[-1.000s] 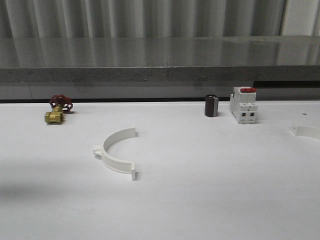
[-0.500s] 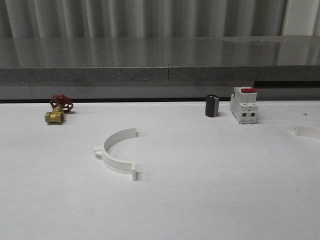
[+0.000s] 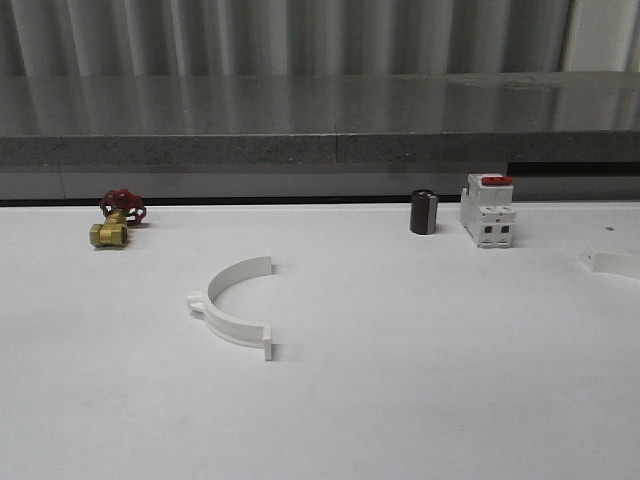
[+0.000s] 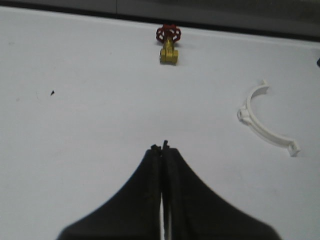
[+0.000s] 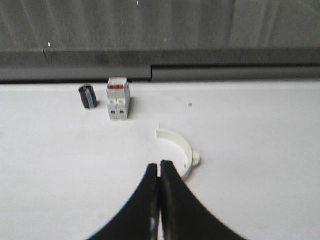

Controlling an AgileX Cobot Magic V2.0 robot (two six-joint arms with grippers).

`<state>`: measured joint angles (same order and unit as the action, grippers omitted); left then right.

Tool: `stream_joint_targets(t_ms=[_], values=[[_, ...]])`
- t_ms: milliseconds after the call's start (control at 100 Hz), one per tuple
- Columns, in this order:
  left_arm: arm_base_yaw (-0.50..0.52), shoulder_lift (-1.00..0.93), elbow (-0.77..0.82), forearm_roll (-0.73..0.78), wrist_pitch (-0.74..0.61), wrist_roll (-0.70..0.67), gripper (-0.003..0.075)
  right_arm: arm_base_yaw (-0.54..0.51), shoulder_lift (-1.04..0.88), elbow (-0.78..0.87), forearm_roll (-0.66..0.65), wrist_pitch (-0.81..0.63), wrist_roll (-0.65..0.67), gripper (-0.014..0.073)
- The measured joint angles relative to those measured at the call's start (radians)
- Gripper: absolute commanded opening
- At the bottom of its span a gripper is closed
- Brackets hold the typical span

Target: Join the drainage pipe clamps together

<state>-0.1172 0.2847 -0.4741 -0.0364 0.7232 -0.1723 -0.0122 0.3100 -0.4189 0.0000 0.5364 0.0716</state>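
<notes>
One white drainage pipe clamp (image 3: 232, 305) lies flat on the white table left of centre, its open side facing right; the left wrist view has it too (image 4: 263, 121), off to the side of my left gripper (image 4: 162, 146), which is shut on nothing above bare table. A second clamp half (image 3: 612, 262) lies at the table's right edge, cut off by the frame. In the right wrist view that clamp half (image 5: 179, 147) curves just beyond my right gripper (image 5: 159, 164), which is shut and empty; its near end is hidden behind the fingers.
A brass valve with a red handwheel (image 3: 116, 219) sits at the back left. A dark cylinder (image 3: 423, 212) and a white breaker with a red switch (image 3: 488, 210) stand at the back right. A grey ledge (image 3: 320, 150) runs along the table's far edge.
A faint shadow at the table's lower left has gone. The clamps and other objects have not moved.
</notes>
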Motion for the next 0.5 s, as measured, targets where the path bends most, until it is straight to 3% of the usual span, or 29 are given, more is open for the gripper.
stream_joint_targets(t_ms=[100, 170, 390, 430, 500], values=[[0.000, -0.029, 0.001, 0.000, -0.011, 0.000, -0.0020, 0.000, 0.126, -0.094, 0.000, 0.122, 0.000, -0.0050], [0.000, -0.034, 0.001, 0.000, -0.015, 0.000, -0.0020, 0.000, 0.232, -0.160, 0.000, 0.206, 0.000, 0.0024], [0.000, -0.034, 0.002, 0.000, -0.015, 0.001, -0.0020, 0.000, 0.504, -0.317, 0.000, 0.314, 0.000, 0.0504], [0.000, -0.034, 0.002, 0.000, -0.015, 0.001, -0.0020, 0.000, 0.549, -0.337, 0.000, 0.317, 0.000, 0.0550], [0.000, -0.034, 0.002, 0.000, -0.015, 0.001, -0.0020, 0.000, 0.623, -0.364, 0.000, 0.316, 0.000, 0.0559]])
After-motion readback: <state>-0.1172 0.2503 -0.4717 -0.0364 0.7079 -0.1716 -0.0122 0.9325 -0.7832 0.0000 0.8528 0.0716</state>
